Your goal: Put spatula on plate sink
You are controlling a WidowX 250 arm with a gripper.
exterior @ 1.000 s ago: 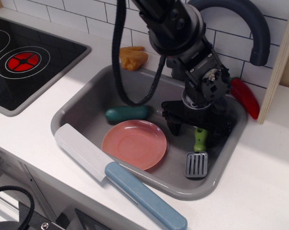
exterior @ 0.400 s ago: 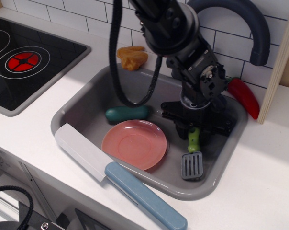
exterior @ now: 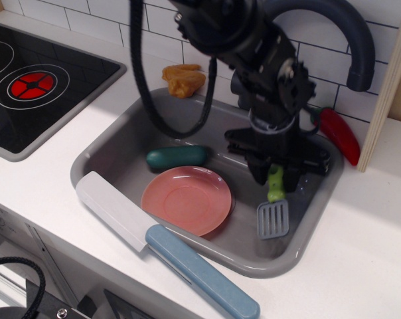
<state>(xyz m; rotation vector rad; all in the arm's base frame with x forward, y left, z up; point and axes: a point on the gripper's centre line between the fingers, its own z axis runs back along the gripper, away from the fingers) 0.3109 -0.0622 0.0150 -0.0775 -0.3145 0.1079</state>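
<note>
Spatula [exterior: 274, 207] is lifted and shifted slightly right since the earlier frame, head now tilted off the sink [exterior: 114, 149] floor. Pincer [exterior: 276, 179] is clamped on the green handle, grey slotted head hanging below. Pink plate [exterior: 187, 199] lies left of it in the basin, apart. Dark green vegetable [exterior: 177, 157] behind plate; blue-handled knife [exterior: 164, 242] across the front rim.
</note>
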